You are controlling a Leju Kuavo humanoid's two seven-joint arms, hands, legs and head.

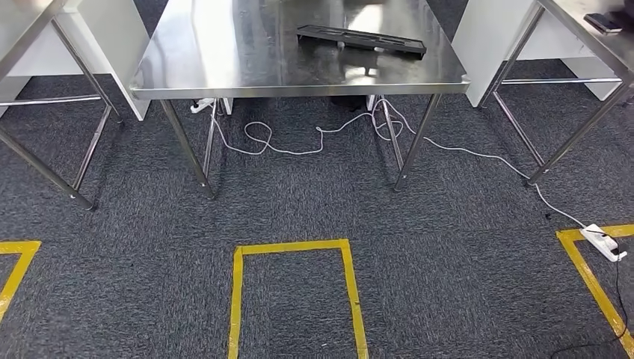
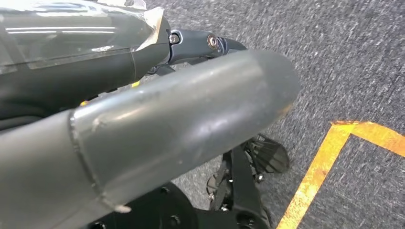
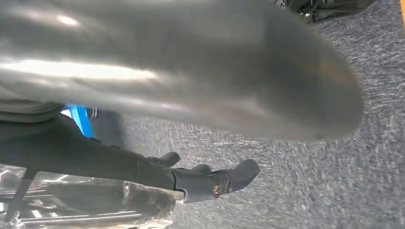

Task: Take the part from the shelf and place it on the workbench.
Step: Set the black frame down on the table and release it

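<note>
A long flat black part (image 1: 361, 39) lies on the steel workbench (image 1: 224, 52), toward its right side. My left hand (image 2: 181, 109) hangs over grey carpet, with its thick grey thumb and dark fingers (image 2: 200, 44) stretched out apart and nothing between them. My right hand (image 3: 191, 86) also hangs above the carpet. Its dark fingers (image 3: 224, 179) are extended away from the thumb, and I see nothing held in it. Glossy clear film covers the backs of both hands.
Yellow tape (image 1: 295, 247) marks a box on the carpet in front of the workbench. A white cable (image 1: 299, 142) trails under the bench to a power strip (image 1: 604, 241) at the right. Steel tables stand at the left (image 1: 45, 30) and at the right (image 1: 591, 45).
</note>
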